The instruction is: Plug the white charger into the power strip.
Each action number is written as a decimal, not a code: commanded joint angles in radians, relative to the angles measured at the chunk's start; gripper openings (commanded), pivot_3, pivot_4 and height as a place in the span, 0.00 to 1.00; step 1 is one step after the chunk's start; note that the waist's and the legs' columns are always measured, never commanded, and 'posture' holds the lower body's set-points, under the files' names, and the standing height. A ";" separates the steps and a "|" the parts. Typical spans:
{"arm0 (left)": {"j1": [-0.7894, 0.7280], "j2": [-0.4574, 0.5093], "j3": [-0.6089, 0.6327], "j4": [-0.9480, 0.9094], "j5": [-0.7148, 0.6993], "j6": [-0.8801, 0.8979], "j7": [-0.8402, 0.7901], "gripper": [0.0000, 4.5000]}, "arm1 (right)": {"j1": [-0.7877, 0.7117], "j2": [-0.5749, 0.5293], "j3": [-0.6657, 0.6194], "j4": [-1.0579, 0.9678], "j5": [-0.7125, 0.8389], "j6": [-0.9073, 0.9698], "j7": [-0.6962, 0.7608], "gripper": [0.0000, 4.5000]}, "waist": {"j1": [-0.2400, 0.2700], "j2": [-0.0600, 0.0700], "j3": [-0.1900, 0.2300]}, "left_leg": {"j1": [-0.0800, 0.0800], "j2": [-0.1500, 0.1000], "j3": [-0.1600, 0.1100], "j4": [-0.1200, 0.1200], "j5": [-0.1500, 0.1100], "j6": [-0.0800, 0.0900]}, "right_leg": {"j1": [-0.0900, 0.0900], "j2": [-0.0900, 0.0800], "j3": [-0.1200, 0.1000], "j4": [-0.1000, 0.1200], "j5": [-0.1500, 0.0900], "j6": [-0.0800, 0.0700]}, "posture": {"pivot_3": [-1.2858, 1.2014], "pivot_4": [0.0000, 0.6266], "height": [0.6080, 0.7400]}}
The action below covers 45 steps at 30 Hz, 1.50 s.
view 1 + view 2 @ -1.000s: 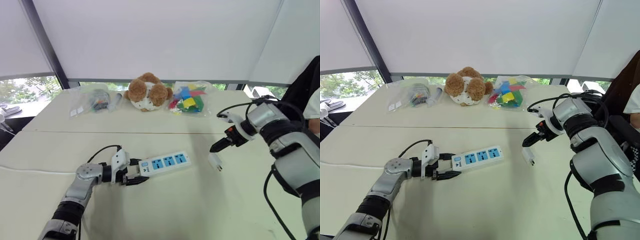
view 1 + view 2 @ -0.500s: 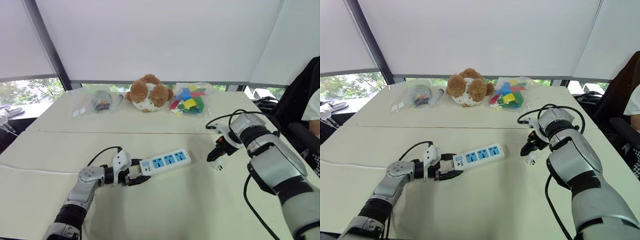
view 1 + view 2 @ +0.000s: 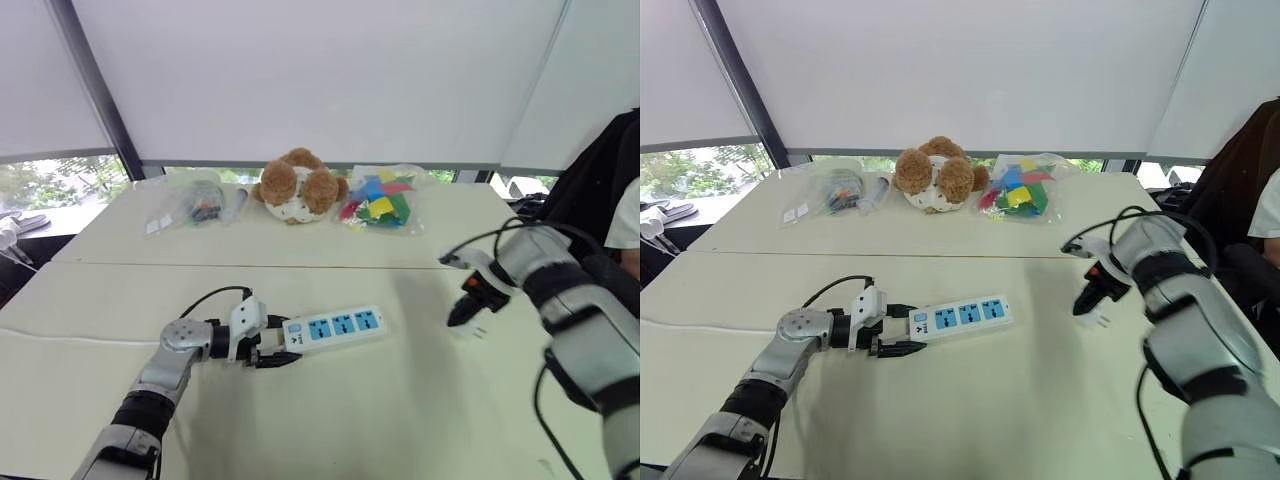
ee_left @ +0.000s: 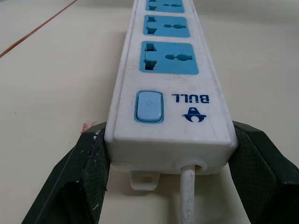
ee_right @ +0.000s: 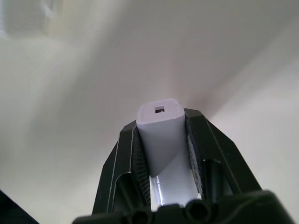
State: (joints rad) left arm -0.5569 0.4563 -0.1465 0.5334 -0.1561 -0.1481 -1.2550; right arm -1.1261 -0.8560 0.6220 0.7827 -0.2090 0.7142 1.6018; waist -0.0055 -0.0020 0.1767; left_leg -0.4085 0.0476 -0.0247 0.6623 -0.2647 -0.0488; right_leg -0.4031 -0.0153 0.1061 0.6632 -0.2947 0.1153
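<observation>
Bracing the power strip (image 3: pixel 335 328) on the counter (image 3: pixel 330 430), left fingers (image 4: pixel 88 177) clamp its cord end while right fingers (image 5: pixel 119 168) grip the white charger (image 5: pixel 161 137), well apart, apparently ready for plugging.

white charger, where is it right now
The white charger is held in the right gripper on the robot's right, low over the table, well apart from the power strip to its left.

1. Two cream rectangular tables (image 3: pixel 330 420) are standing edge to edge, with a straight seam (image 3: pixel 330 266) running between them.
2. White fabric roller blinds (image 3: pixel 320 70) are covering most of the windows behind.
3. A dark slanted window post (image 3: pixel 95 95) is dividing the blinds.
4. Green trees (image 3: pixel 50 180) are showing through the uncovered glass strip below.
</observation>
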 commanded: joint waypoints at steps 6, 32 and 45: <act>-0.019 -0.040 -0.124 0.089 0.095 -0.039 -0.091 0.66 | 0.243 -0.140 -0.078 -0.471 0.018 0.009 -0.037 0.16 | -0.001 0.002 -0.001 | 0.001 0.000 -0.001 0.001 0.000 0.000 | 0.002 0.000 0.000 0.000 0.000 0.000 | 0.52 0.24 0.99; -0.044 -0.062 -0.117 0.171 0.114 -0.082 -0.067 0.66 | 0.305 -0.103 -0.149 -0.568 0.027 0.145 -0.073 0.92 | 0.013 0.001 -0.004 | 0.004 0.000 -0.002 0.001 0.000 0.000 | 0.007 0.000 -0.001 -0.002 0.000 0.000 | 0.52 0.24 0.99; -0.026 -0.064 -0.112 0.168 0.112 -0.084 -0.051 0.66 | 0.319 -0.132 -0.122 -0.527 0.000 0.068 -0.076 0.92 | 0.018 0.001 -0.004 | 0.004 0.000 -0.002 0.001 0.000 0.000 | 0.007 0.000 -0.001 -0.002 0.000 0.000 | 0.52 0.24 0.99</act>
State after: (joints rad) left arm -0.6320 0.4112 -0.1749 0.6653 -0.1188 -0.2493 -1.2941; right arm -0.8117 -0.9649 0.4944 0.2437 -0.1946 0.8018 1.5295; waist 0.0124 -0.0014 0.1725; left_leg -0.4048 0.0472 -0.0264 0.6638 -0.2648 -0.0486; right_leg -0.3963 -0.0155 0.1055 0.6607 -0.2952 0.1151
